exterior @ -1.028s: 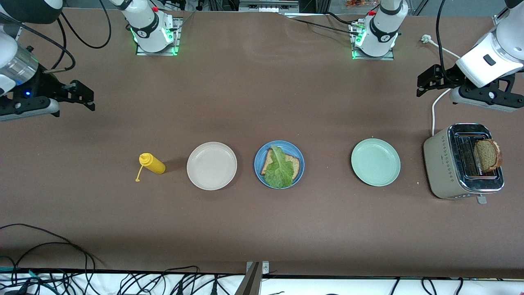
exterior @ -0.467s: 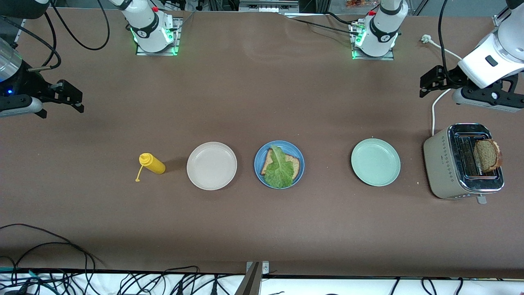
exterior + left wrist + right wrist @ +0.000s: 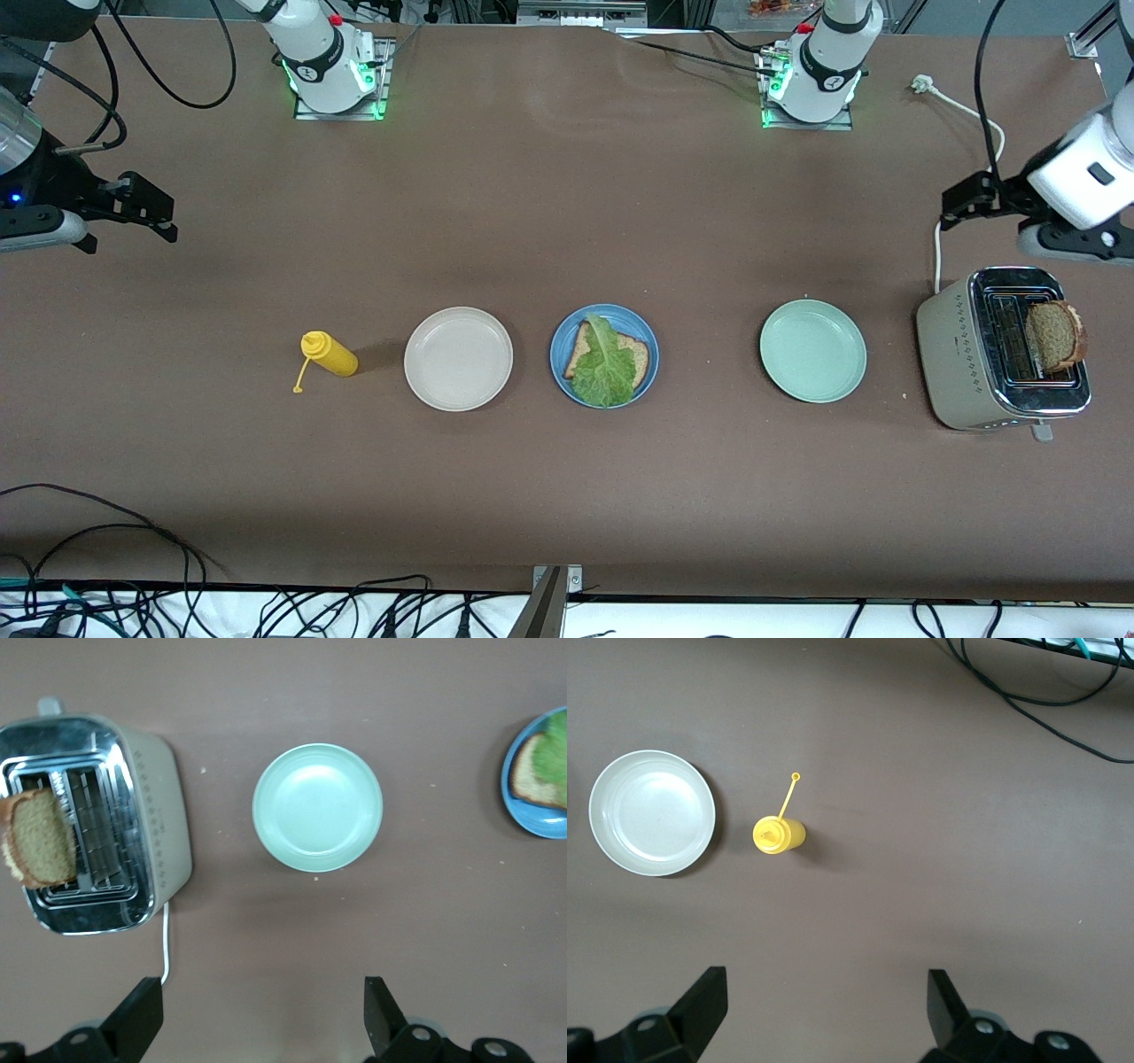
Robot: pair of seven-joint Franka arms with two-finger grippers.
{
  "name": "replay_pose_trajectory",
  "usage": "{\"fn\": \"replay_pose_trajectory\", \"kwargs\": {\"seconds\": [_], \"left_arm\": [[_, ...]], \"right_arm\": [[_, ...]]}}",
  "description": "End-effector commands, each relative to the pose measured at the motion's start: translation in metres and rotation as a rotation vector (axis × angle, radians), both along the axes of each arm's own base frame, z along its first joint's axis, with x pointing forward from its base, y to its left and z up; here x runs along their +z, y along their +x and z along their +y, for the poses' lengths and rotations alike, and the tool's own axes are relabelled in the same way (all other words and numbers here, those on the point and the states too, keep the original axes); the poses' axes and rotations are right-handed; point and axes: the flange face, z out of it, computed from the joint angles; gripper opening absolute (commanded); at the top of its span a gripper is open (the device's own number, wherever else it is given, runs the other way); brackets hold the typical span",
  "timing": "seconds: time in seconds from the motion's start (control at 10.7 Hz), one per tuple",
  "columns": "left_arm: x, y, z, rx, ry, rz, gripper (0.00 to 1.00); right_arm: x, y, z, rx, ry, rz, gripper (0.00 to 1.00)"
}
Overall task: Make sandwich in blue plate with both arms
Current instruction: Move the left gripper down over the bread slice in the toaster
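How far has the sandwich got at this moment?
Done: one bread slice with lettuce lies on the blue plate. In hand: nothing; left gripper and right gripper hang open over bare table. Left: the second slice, standing in the toaster.

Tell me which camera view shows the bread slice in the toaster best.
The left wrist view: the bread slice stands large in the toaster slot, its face showing. The front view shows it smaller. The right wrist view misses it.

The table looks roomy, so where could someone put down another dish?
Bare brown table stretches between the arm bases and the row of plates. A wide gap lies between the blue plate and the pale green plate. It is tighter from the mustard bottle past the beige plate.
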Motion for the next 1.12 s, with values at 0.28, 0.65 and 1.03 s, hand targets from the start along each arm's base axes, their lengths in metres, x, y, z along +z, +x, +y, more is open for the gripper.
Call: {"fn": "replay_pose_trajectory", "kwargs": {"seconds": [0.28, 0.65, 1.03], "left_arm": [[-0.071, 0.038, 0.147, 0.209, 0.014, -0.013, 1.0], [-0.13, 0.052, 0.21, 0.283, 0.021, -0.015, 1.0], [-0.176, 0.063, 0.227, 0.161, 0.017, 0.002, 1.0]], "right_arm": [[0.006, 0.002, -0.015, -0.04, -0.008, 0.006, 1.0], [0.008, 0.001, -0.024, -0.05, -0.011, 0.006, 1.0], [0.008, 0.001, -0.024, -0.053, -0.011, 0.006, 1.0]]}}
